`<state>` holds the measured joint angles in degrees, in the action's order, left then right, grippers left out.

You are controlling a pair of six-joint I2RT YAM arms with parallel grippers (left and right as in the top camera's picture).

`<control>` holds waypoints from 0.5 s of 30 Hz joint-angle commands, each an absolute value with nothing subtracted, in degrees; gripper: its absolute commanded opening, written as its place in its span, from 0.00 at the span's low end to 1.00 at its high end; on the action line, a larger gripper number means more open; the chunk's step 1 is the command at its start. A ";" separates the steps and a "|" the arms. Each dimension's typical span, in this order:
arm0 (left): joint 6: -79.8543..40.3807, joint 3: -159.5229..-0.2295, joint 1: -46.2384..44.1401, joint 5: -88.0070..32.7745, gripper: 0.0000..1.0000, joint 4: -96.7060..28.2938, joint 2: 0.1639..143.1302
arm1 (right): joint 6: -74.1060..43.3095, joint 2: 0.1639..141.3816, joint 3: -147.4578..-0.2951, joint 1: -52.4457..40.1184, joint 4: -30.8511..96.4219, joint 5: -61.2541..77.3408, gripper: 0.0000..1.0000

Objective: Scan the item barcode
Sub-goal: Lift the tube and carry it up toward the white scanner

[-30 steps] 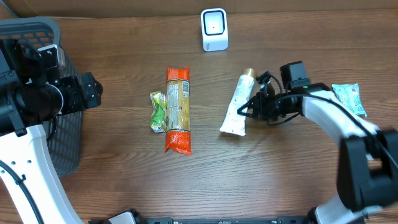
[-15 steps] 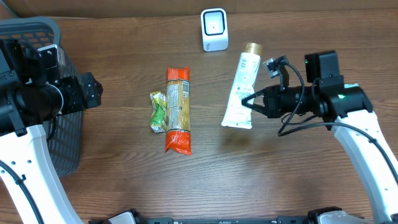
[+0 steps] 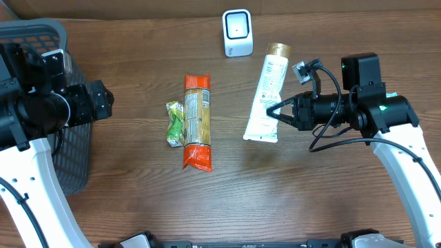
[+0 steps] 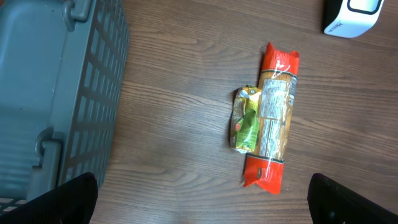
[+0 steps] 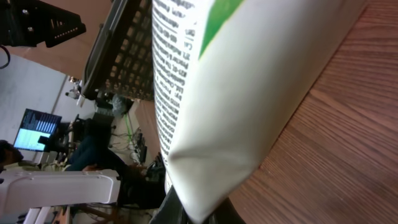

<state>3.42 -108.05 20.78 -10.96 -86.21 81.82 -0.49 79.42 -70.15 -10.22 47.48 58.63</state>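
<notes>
Since a second ago, the white squeeze tube with a gold cap (image 3: 267, 88) has moved up the table: it then lay lower, its cap well short of the white box-shaped scanner (image 3: 238, 32), and now the cap sits just right of the scanner, level with its base. Over the last half second it shifted only slightly. At the far left, the grey plastic lattice basket (image 3: 38, 41) is unchanged, and the left gripper (image 4: 205, 208) beside it hangs with its fingers spread wide, holding nothing. Near the middle, the small green snack packet (image 3: 176, 124) still touches the long orange-ended packet (image 3: 197, 122). To the right, the right gripper (image 3: 279, 112) is clamped tight on the tube's edge near its flat crimped end, and its arm has swung outward
</notes>
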 commanded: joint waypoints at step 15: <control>4.51 -108.42 20.97 -11.46 1.00 -86.35 82.24 | -20.16 81.45 -72.62 -16.56 44.73 25.26 0.04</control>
